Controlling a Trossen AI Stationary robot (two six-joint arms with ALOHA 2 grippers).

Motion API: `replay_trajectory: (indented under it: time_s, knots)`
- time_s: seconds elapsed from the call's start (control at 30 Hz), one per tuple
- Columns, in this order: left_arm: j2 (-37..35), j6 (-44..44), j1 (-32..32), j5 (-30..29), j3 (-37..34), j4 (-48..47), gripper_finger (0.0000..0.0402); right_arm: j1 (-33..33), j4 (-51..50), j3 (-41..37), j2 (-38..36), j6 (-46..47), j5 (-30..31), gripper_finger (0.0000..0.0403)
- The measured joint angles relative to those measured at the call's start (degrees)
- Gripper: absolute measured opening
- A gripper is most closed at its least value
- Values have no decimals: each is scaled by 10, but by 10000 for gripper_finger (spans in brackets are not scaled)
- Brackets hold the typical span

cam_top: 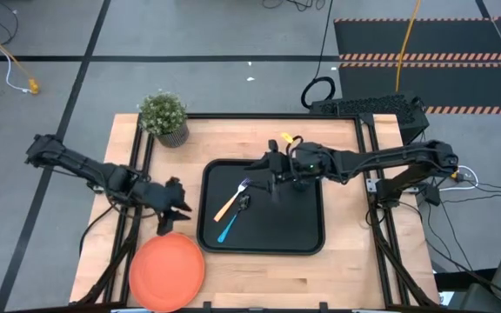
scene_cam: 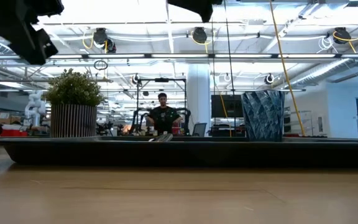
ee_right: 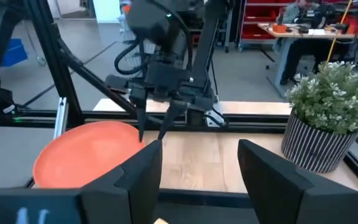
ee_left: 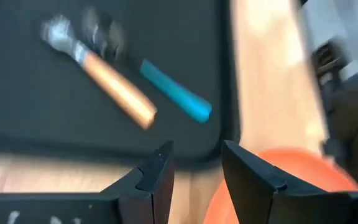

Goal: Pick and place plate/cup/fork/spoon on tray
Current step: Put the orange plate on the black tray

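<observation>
The black tray lies mid-table. On its left half lie the fork with the orange handle and the spoon with the blue handle, side by side; both also show in the left wrist view, fork and spoon. The dark cup stands upright on the tray in the low view; in the high view my right arm covers it. The orange plate rests flat on the table at the near left. My left gripper hangs open between the tray's left rim and the plate. My right gripper is open above the tray.
A potted plant stands at the table's far left corner. Bare wood lies to the right of the tray and along the near edge. A person stands in the room far behind the table.
</observation>
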Motion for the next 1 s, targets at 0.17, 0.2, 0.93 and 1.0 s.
replay_trajectory:
  time_s: [0.17,0.2,0.93,1.0]
  knots:
    - [75,-57,-37,-38,112,-184,136,11,-45,0,-18,5,0,201]
    - [94,-68,-42,-39,131,-222,136,14,-47,0,-19,8,-1,201]
    - [263,-129,-104,17,62,-186,146,57,-67,0,-20,43,0,201]
    - [263,-134,-104,19,52,-176,161,60,-68,0,-20,44,0,201]
